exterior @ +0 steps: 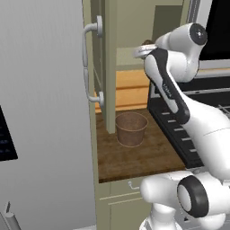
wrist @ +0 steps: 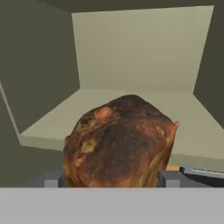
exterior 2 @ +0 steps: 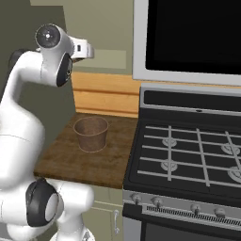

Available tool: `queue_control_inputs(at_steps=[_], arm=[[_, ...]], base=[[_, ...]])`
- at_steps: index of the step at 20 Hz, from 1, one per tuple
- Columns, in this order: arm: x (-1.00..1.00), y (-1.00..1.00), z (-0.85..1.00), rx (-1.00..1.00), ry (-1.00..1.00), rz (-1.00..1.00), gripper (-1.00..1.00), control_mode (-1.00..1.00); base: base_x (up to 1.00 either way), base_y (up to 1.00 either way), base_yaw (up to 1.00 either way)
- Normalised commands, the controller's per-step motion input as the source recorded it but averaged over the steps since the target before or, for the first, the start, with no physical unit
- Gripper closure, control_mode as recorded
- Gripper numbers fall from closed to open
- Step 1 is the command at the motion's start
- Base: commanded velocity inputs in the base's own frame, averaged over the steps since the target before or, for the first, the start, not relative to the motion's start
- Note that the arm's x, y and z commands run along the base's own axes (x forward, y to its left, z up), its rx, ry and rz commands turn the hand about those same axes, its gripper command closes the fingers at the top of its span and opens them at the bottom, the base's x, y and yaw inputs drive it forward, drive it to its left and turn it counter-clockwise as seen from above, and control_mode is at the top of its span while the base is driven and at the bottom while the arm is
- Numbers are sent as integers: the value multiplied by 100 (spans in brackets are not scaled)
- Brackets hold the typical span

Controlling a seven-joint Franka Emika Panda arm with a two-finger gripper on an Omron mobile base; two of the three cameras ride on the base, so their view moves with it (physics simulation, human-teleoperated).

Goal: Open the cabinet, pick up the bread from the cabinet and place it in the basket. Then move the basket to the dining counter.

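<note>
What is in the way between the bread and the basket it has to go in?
Nothing visible. The bread sits between the gripper's fingers at the cabinet shelf's front edge. The basket stands below on the worktop, mouth open and empty, beside the open cabinet door.

Open cabinet door (exterior: 109,67) beside basket (exterior: 131,129)

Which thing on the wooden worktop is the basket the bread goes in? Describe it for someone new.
Start at the black stove; the short dark wood worktop sits directly on its left. The basket stands upright there, below the open cabinet: small, round, brown, woven, tapered like a cup, handle-free and empty.
</note>
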Motion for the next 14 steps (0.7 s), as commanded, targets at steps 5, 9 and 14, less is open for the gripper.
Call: queue_control_inputs(at_steps=[5,9,14], arm=[[-100,-5,3,0,20,0,100,-100],[-100,-12,0,2,11,0,100,-100],[-100,-10,-20,2,6,0,100,-100]], base=[[0,0,0],[0,0,0],[0,0,0]])
